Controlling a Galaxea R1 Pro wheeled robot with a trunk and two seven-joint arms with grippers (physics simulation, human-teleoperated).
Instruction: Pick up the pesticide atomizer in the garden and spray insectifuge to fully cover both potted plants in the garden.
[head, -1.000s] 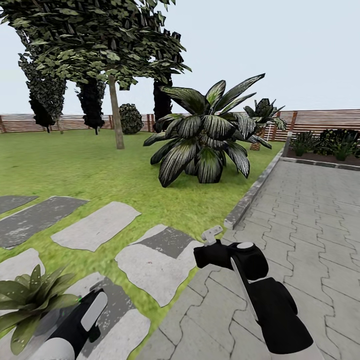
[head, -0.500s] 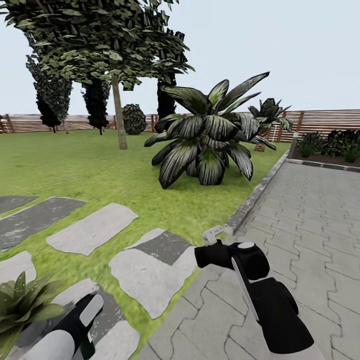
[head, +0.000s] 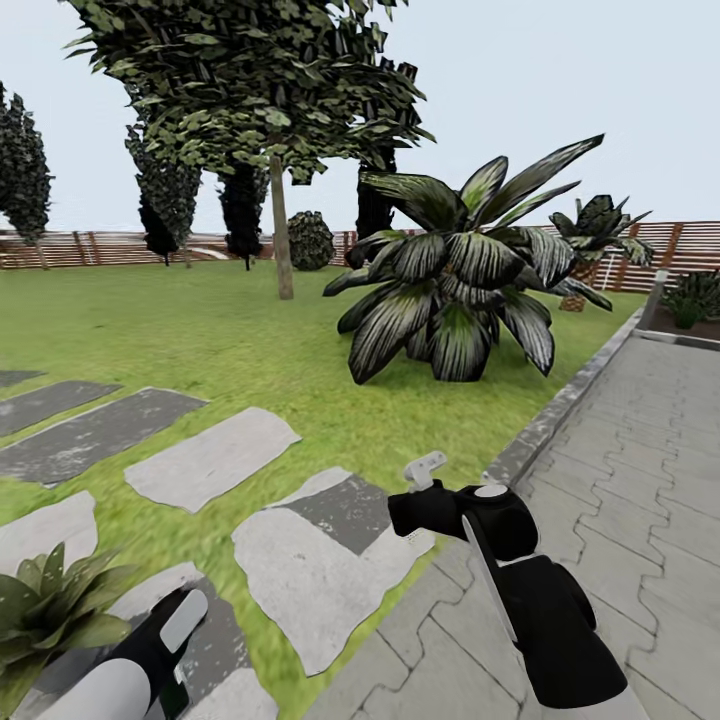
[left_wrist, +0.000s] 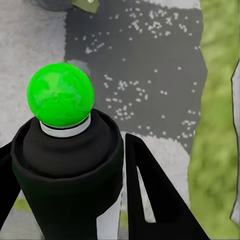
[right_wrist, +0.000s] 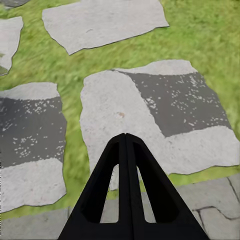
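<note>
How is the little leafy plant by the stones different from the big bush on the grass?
The big bush is far larger than the little plant, though it stands farther away. The bush's leaves are dark with whitish stripes, while the little plant's are plain green. The bush grows out on the lawn; the little plant sits among the stepping stones. Both fan out pointed leaves from the middle.

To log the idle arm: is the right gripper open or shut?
Shut. In the right wrist view, the right gripper has its two black fingers meeting at the tips, with nothing between them.
</note>
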